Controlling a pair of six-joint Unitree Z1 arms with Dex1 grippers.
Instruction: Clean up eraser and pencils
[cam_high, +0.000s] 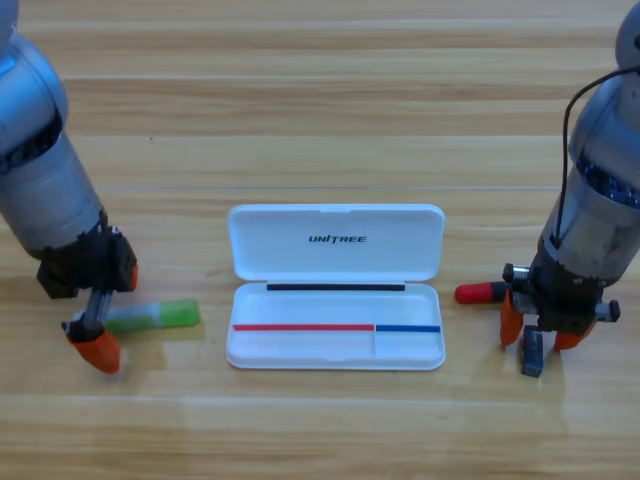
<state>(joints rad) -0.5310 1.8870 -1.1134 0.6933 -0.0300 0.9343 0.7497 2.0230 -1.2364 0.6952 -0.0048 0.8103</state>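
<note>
One fixed camera looks straight down on the wooden table from above. Both arms enter from its upper corners.

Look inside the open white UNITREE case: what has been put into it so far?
Nothing: the UNITREE case holds no eraser or pencil. The green pencil lies left of it, the red-ended pencil right, its barrel hidden behind the right gripper.

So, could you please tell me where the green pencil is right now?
The green pencil lies flat on the table's left side, left of the open white case, with the left gripper at its whitish end.
</note>
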